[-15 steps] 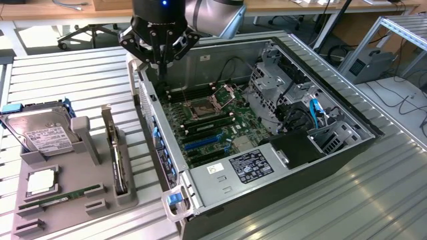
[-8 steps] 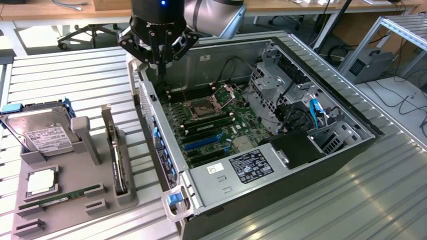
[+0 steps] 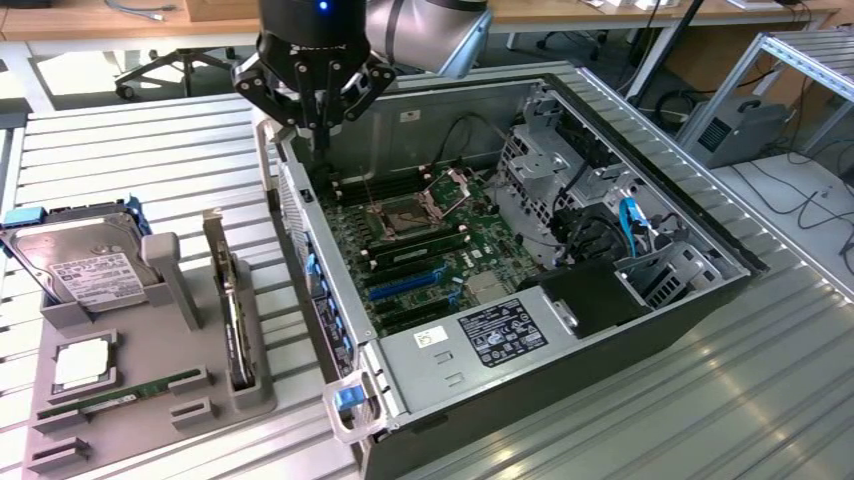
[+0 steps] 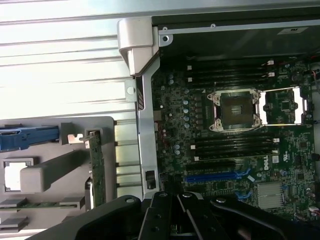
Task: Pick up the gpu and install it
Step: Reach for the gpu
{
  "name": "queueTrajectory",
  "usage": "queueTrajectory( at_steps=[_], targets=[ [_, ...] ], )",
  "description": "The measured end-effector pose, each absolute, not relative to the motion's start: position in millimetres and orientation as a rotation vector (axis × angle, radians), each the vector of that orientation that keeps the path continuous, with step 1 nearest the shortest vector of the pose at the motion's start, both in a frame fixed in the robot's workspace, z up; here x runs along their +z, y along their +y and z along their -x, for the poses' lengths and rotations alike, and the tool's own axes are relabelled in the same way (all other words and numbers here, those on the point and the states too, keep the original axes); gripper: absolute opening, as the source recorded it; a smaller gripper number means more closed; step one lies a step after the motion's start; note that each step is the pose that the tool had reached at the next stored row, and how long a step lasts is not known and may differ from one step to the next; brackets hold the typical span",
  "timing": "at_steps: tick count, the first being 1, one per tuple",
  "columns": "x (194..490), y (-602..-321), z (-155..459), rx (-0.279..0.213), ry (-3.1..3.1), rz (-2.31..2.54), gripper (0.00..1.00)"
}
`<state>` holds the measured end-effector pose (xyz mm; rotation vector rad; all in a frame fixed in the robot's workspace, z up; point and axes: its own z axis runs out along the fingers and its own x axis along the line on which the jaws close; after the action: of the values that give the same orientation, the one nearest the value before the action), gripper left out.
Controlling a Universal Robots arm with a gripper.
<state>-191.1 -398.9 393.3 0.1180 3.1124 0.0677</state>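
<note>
Slatted table [image 3: 134, 150], gpu [image 3: 238, 325] upright in holder [image 3: 140, 415], closed tool [image 3: 318, 132] over computer case [image 3: 414, 385]

Bright light on the slatted metal tabletop [image 3: 147, 150] beside the fingers [image 3: 318, 120]. Behind them: wooden desk [image 3: 547, 14], office chair base [image 3: 171, 62]. Well apart: alu frame [image 3: 801, 50], 1 grey box [image 3: 734, 130], floor cables [image 3: 801, 200].

The slim long gpu card [image 3: 236, 330] is dark with a silvery bracket, its moulded plastic tray [image 3: 134, 410] grey, the motherboard [image 3: 487, 245] green with blue slots [image 3: 404, 285], the slatted metal tabletop [image 3: 134, 150] silvery-striped.
</note>
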Motion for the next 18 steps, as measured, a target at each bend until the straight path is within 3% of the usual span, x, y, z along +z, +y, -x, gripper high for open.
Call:
queueTrajectory(
  at_steps=[18],
  targets=[
    [393.3,-398.9,196.3,0.068,3.112,-0.118,0.11]
  ],
)
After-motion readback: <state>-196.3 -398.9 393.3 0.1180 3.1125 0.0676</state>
